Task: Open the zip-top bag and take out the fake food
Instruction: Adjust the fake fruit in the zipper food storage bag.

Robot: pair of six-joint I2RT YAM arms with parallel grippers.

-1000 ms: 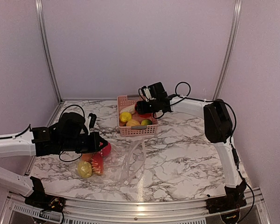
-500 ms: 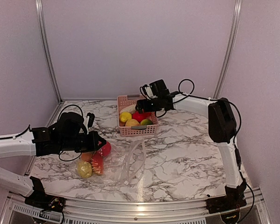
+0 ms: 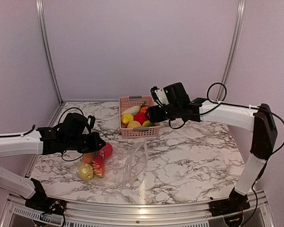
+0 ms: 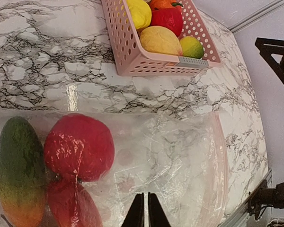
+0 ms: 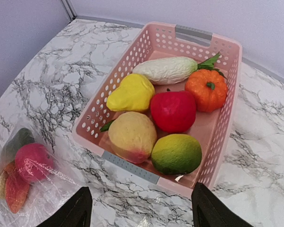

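The bag (image 3: 130, 163) lies flat on the desk (image 3: 189, 156), near the pink basket (image 3: 132, 132), on its left front side. Some toy food (image 4: 78, 146) is in the bag and some is in the basket. The left tool (image 4: 143, 198) is shut tight over the bag, far from the basket. I cannot tell if it pinches plastic. The right tool (image 5: 141, 189) is wide open and empty, above the basket's front edge.

Left arm (image 3: 14, 144), right arm (image 3: 227, 113): white tubular links, black joint housings, black bases, looped black cables at the wrists. Small white part on the right wrist. Left gripper (image 4: 146, 195): slim, pointed black fingers; right gripper (image 5: 141, 187): broader matte black fingers (image 5: 80, 210).
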